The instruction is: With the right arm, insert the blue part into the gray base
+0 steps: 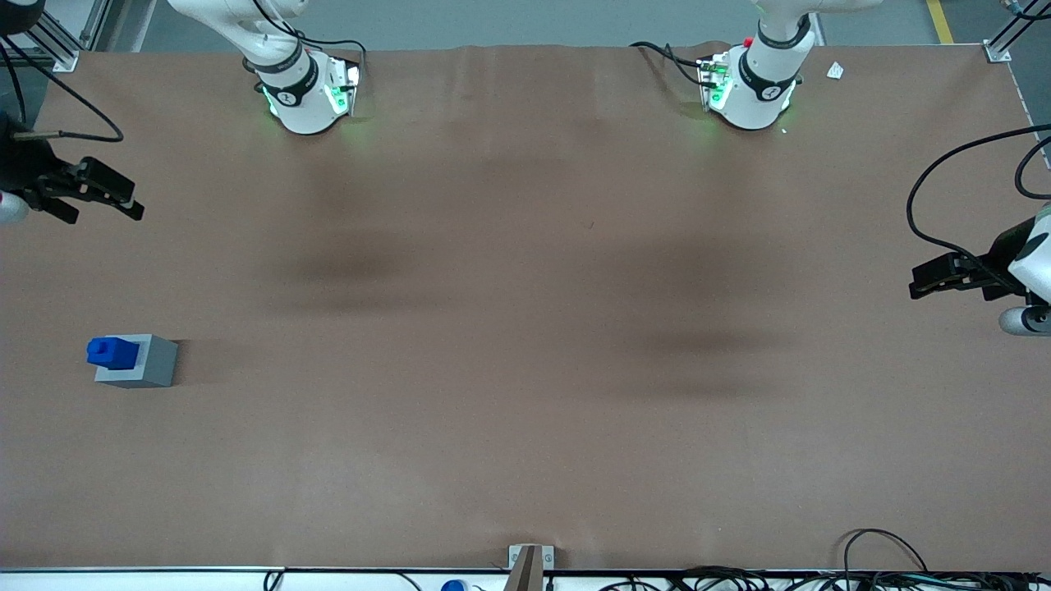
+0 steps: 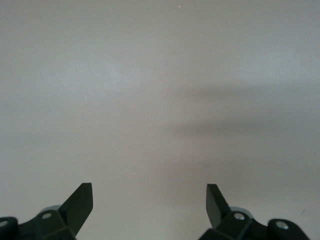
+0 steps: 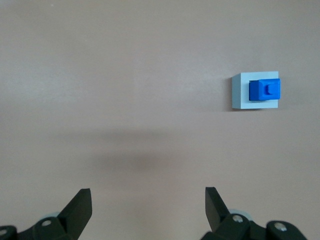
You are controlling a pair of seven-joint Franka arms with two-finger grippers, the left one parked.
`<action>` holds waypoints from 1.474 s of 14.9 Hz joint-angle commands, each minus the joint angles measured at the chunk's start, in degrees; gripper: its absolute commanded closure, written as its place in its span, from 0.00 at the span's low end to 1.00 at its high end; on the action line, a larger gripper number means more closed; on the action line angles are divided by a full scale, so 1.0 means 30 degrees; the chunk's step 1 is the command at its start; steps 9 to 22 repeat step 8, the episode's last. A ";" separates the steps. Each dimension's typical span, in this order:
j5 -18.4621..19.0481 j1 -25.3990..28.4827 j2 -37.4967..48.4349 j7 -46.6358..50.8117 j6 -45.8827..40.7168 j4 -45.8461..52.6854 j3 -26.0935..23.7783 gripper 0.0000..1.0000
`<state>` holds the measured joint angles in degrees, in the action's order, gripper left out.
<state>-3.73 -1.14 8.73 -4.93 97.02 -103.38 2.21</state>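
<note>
The blue part (image 1: 112, 351) stands on top of the gray base (image 1: 152, 361), with its small square stub facing up. The pair rests on the brown table at the working arm's end, nearer to the front camera than my gripper (image 1: 107, 212). The right wrist view shows the blue part (image 3: 265, 90) reaching slightly past the right edge of the gray base (image 3: 241, 92). My gripper (image 3: 147, 192) hangs above bare table well apart from them, open, with nothing between its fingers. I cannot tell how deep the blue part sits.
A brown cover (image 1: 525, 328) spans the whole table. Both arm bases (image 1: 304, 90) stand along the edge farthest from the front camera. A small metal bracket (image 1: 530, 558) and loose cables (image 1: 887, 566) sit at the nearest edge.
</note>
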 commanded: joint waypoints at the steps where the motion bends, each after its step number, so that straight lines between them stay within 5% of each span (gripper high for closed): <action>1: 0.0744 0.0293 0.0461 0.0473 -0.0082 -0.0057 -0.0415 0.00; 7: 0.0569 0.0146 -0.1412 0.0503 -0.0611 0.2875 -0.0385 0.00; 22: 0.0598 0.0262 -0.1472 0.0618 -0.0641 0.2877 -0.0385 0.00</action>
